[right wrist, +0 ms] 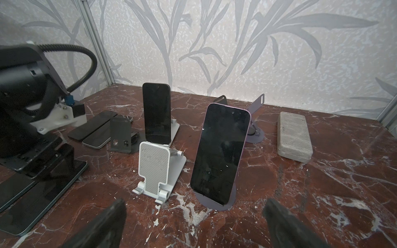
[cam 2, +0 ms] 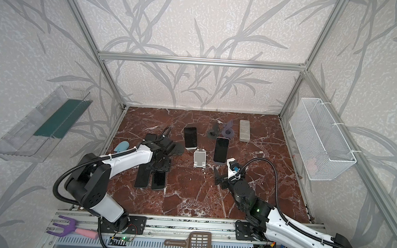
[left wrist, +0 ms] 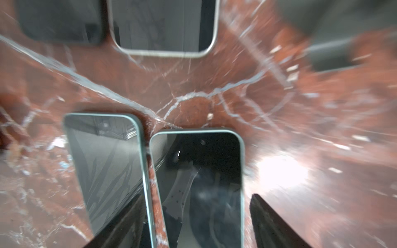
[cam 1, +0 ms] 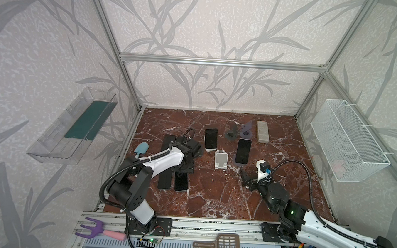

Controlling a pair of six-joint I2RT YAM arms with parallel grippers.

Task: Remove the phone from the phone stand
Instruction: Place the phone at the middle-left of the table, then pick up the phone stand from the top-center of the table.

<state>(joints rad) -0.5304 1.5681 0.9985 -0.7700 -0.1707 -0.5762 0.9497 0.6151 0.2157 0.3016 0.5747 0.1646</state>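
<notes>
A dark phone with a lilac rim [right wrist: 221, 154] leans on a round purple phone stand [right wrist: 225, 206], also seen in both top views [cam 1: 243, 151] [cam 2: 221, 150]. Behind it a black phone [right wrist: 156, 113] [cam 1: 210, 139] stands on a white stand [right wrist: 174, 131]. My right gripper [right wrist: 193, 227] [cam 1: 243, 177] is open, low over the table just in front of the lilac phone, touching nothing. My left gripper [left wrist: 193, 223] [cam 1: 183, 169] is open and points down, its fingers either side of a phone lying flat [left wrist: 197, 182].
An empty white stand [right wrist: 153, 163] sits left of the lilac phone. More phones lie flat under the left arm [cam 1: 165, 179] [left wrist: 107, 161] [left wrist: 163, 25]. Empty dark stands [cam 1: 231, 133] [cam 1: 246, 130] and a grey block [right wrist: 294, 137] stand at the back. A wire basket [cam 1: 347, 143] hangs on the right wall.
</notes>
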